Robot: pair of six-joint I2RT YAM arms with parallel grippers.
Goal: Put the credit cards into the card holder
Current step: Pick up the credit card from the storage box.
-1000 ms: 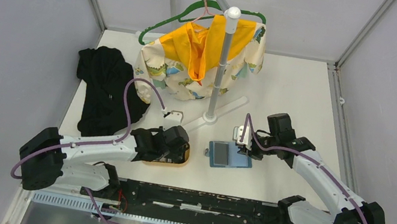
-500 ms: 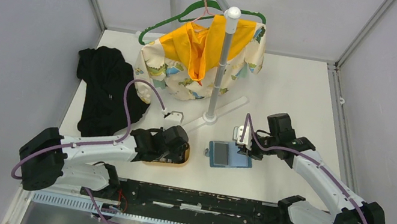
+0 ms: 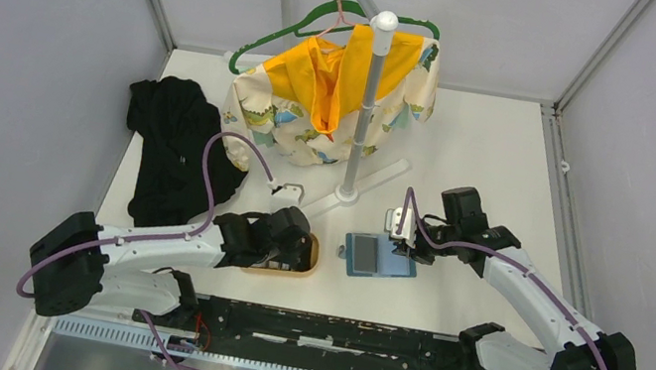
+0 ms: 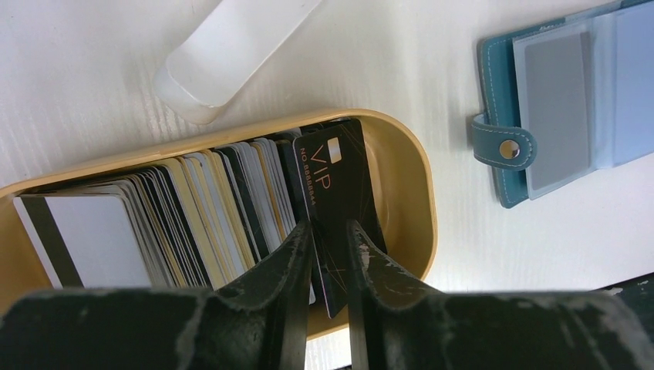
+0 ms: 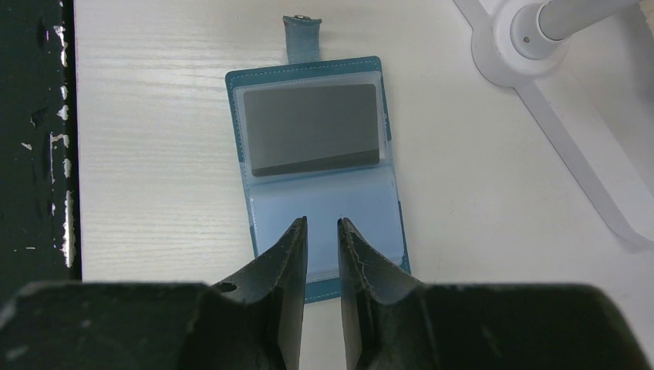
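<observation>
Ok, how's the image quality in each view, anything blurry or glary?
Top external: even, soft light, no glare. Left wrist: the left gripper goes dark and soft toward the lens, the VIP card sharp. Right wrist: the right gripper likewise, the card holder crisp.

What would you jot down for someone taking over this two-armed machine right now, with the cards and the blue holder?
Left gripper: jaws either side of a black VIP card at the end of the tray; firm grip unclear.
Right gripper: jaws slightly apart over the card holder, which lies open.
Done: what looks like one grey card sits in a sleeve.
Left: the credit cards fill the tray; move them over.
</observation>
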